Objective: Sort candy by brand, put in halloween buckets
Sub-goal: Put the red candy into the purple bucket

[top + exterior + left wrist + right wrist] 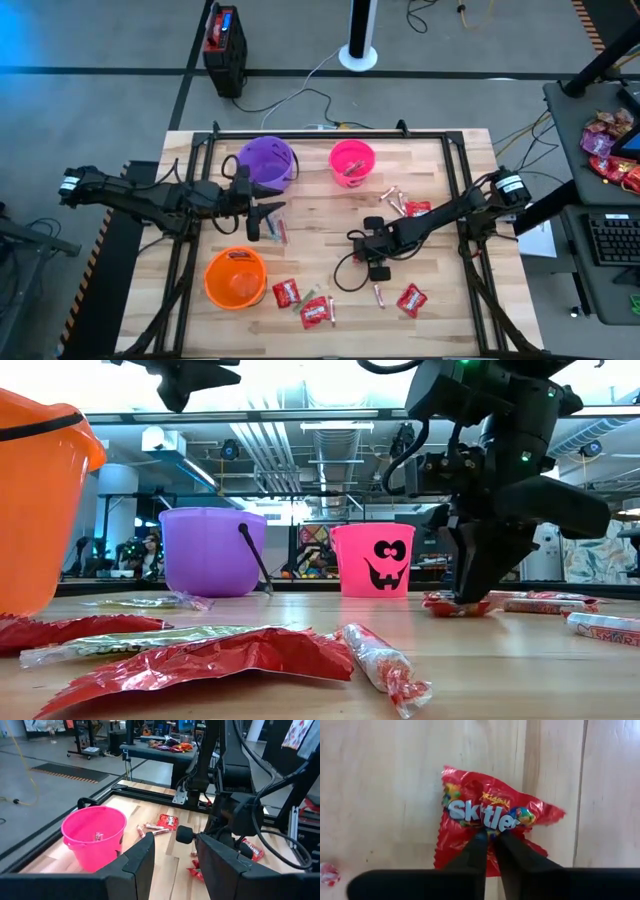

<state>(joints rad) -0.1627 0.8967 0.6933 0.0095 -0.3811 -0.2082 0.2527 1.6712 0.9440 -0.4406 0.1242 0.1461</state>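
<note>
My right gripper [493, 839] is down on the table's middle right, shut on a red squarish candy packet [485, 815] with white print. In the low view that gripper [473, 598] stands on the packet [450, 606]. My left gripper [262, 224] hangs open above the table beside the purple bucket [267, 160], with nothing between its fingers [142, 862]. The pink bucket [352, 160] stands at the far middle and the orange bucket [236, 277] at the near left. More red packets [315, 312] and thin sticks [392, 198] lie loose on the wood. My right gripper pinches the packet's wrapper at its middle [490, 827], just under the white print, between its two fingertips [479, 845]. The fingers slant steeply down onto it from above. The packet lies flat on the table, its edges spread around the fingertips.
A black metal frame [330, 134] runs around the wooden tabletop. Red packets [411, 299] and a stick [380, 294] lie near the front edge, another packet [417, 209] toward the far right. A thin wrapped stick [281, 232] lies under my left gripper. A desk with bright bags [610, 150] stands off the table's right.
</note>
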